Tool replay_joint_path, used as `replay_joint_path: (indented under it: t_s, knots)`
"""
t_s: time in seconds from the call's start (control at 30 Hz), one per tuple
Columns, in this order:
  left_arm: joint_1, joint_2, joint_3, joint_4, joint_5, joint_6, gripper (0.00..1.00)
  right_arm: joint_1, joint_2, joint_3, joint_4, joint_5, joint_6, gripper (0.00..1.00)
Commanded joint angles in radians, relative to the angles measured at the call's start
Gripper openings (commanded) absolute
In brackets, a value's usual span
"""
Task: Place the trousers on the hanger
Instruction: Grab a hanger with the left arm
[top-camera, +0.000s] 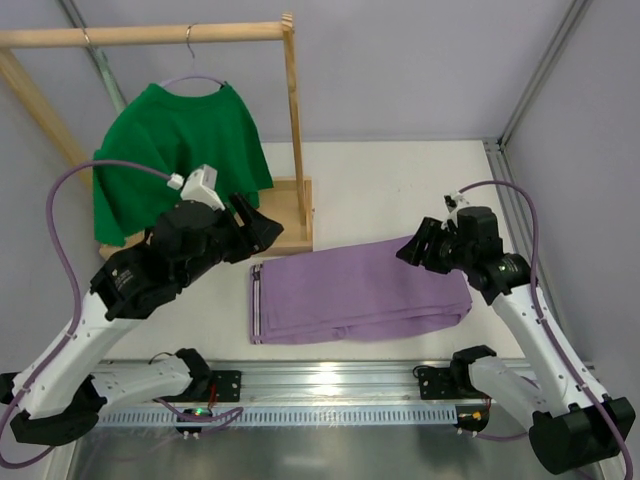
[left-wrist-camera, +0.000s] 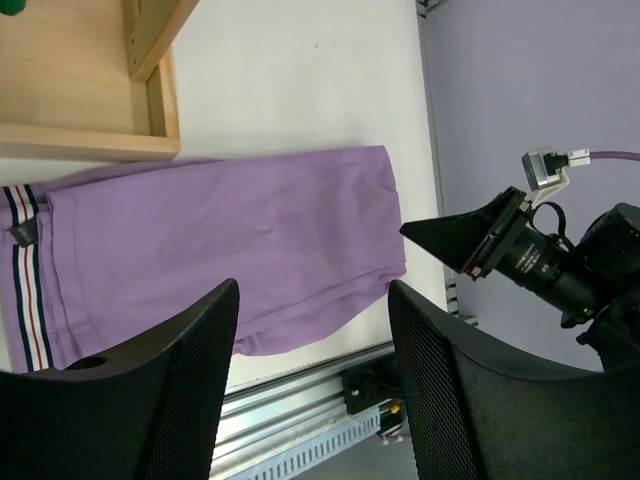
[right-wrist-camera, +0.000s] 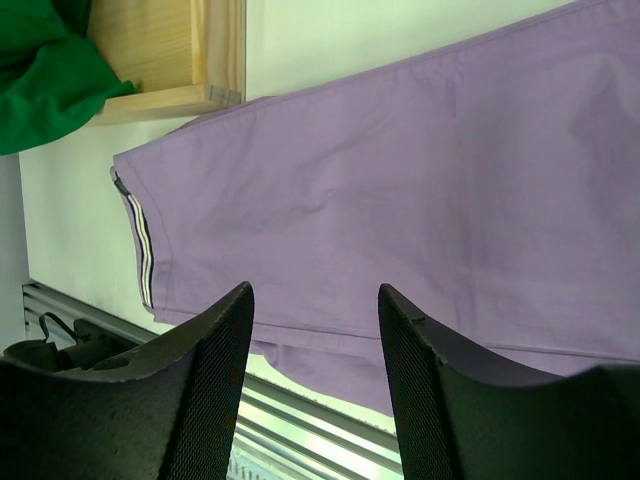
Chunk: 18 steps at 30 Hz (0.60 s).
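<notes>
The lilac trousers (top-camera: 360, 290) lie folded flat on the white table, with the striped waistband (top-camera: 256, 300) at their left end. My left gripper (top-camera: 262, 228) hovers open above that waistband end, apart from the cloth. In the left wrist view the trousers (left-wrist-camera: 220, 240) lie beyond the gripper (left-wrist-camera: 312, 300), and nothing sits between its fingers. My right gripper (top-camera: 412, 248) hangs open over the right end of the trousers. The right wrist view shows the fabric (right-wrist-camera: 400, 180) past the empty gripper (right-wrist-camera: 315, 300). The hanger is on the rack.
A wooden clothes rack stands at the back left, its base (top-camera: 290, 215) just behind the waistband. A bright green top (top-camera: 180, 150) hangs from it. A metal rail (top-camera: 330, 375) runs along the table's near edge. The right arm's wrist (left-wrist-camera: 560, 260) shows in the left wrist view.
</notes>
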Motion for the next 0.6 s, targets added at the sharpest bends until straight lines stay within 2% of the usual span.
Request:
replay_joint_path:
  t_s: [0.0, 0.13, 0.17, 0.3, 0.43, 0.57]
  knots:
    - [-0.002, -0.002, 0.015, -0.039, 0.051, -0.001, 0.62, 0.008, -0.033, 0.068, -0.023, 0.016, 0.013, 0.56]
    - [-0.010, -0.037, -0.118, 0.024, 0.169, -0.055, 0.61, 0.008, -0.025, 0.083, -0.029, 0.009, 0.008, 0.56]
    - [-0.012, -0.048, -0.190, 0.041, 0.193, -0.070, 0.62, 0.008, -0.025, 0.083, -0.029, 0.007, 0.010, 0.56]
    - [-0.044, -0.121, -0.293, 0.018, 0.168, -0.098, 0.62, 0.008, -0.028, 0.074, -0.024, 0.007, 0.007, 0.56]
    - [-0.064, -0.183, -0.261, -0.005, 0.094, -0.052, 0.62, 0.006, -0.033, 0.056, -0.023, 0.003, 0.004, 0.57]
    - [-0.064, -0.159, -0.111, -0.011, -0.012, 0.032, 0.62, 0.008, -0.045, 0.024, -0.001, -0.010, 0.021, 0.57]
